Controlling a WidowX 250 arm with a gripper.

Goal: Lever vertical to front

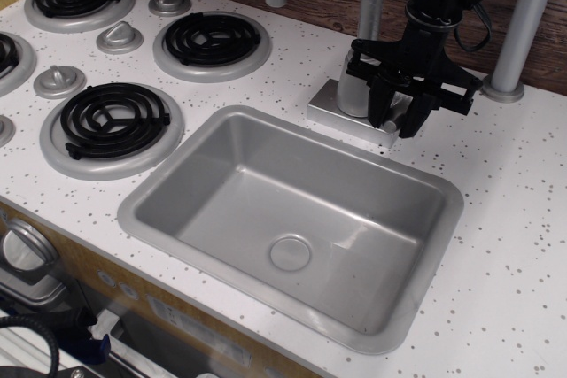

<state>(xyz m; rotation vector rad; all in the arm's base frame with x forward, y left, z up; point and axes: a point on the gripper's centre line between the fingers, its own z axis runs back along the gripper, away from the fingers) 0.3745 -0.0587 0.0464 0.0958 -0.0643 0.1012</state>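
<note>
One black hand (401,111), fingers pointing down, straddling lever (406,105) beside tap body (356,88); grip contact unclear. Sink (221,143) below, on speckled table (505,219).

Matte black arm with looping black cables, ending in a black two-fingered gripper (400,118).

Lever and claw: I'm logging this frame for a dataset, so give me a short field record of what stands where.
lever: small silver paddle beside the tap body, mostly hidden by the claw
claw: black, fingers pointing down on either side of the lever; contact cannot be told
tap base: grey plate behind the sink
sink: empty grey basin, drain near centre
burners: black coils at left
</note>
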